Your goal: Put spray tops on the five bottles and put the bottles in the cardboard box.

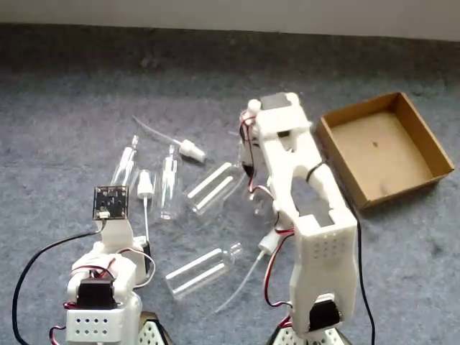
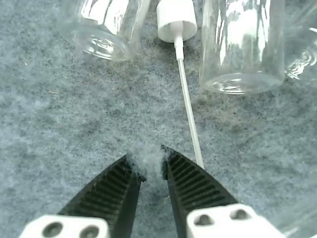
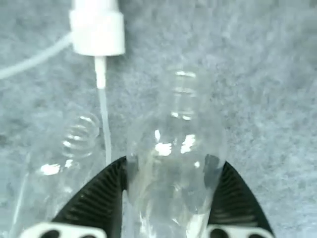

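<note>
Right fingers (image 3: 101, 191) clamp a clear bottle (image 3: 176, 148) across its body. Its long axis runs straight out from them, neck pointing away toward a white spray top (image 3: 96, 29) lying on the grey tabletop (image 3: 267, 74). Your left fingers (image 2: 116, 191) stand narrowly apart, holding nothing, tips down on the tabletop just beside the thin tube of a second spray top (image 2: 176, 20), which runs lengthwise toward them.

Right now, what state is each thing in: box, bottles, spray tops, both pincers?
cardboard box: empty.
right pincer: shut on the gripped bottle.
gripped bottle: no spray top, neck bare.
left pincer: slightly open, empty.
near bottle: lying on its side, uncapped.
spray top: loose, on no bottle, tube attached.
</note>
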Controlling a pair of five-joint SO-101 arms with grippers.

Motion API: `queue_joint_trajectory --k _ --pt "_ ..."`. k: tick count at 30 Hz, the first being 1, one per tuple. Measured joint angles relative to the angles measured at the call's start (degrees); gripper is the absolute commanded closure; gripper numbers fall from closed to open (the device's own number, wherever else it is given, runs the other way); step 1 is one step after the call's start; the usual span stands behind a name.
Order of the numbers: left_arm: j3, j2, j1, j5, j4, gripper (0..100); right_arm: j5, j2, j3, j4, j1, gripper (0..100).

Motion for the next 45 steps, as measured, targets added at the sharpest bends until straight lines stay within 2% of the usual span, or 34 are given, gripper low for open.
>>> queue_joint_trajectory --k 3,6,12,18,25,32,38,45 --pt "0.0 0.0 0.0 0.0 0.0 99 4.5 0.0 -9.3 6.2 1.0 87.9" --pt "0.0 0.0 0.0 0.0 0.0 99 11.5 0.0 -17.3 8.2 3.0 87.9" --pt "0.0 0.0 0.0 0.0 0.0 99 27.8 0.0 -19.3 8.4 8.5 87.9" --pt "0.0 0.0 0.0 0.0 0.0 99 32.2 -6.6 -16.6 8.4 10.7 87.9" --pt "0.0 0.0 0.0 0.0 0.0 99 33.8 -26.3 -1.7 8.4 10.7 87.6" --pt "0.0 0.0 0.0 0.0 0.0 99 46.7 -38.2 22.4 6.7 11.8 87.5" --pt "0.0 0.0 0.0 0.0 0.0 99 52.6 -41.9 42.6 -7.4 14.8 87.5" --pt "0.0 0.0 0.0 0.0 0.0 99 53.6 -42.1 60.9 -23.0 14.8 87.5"
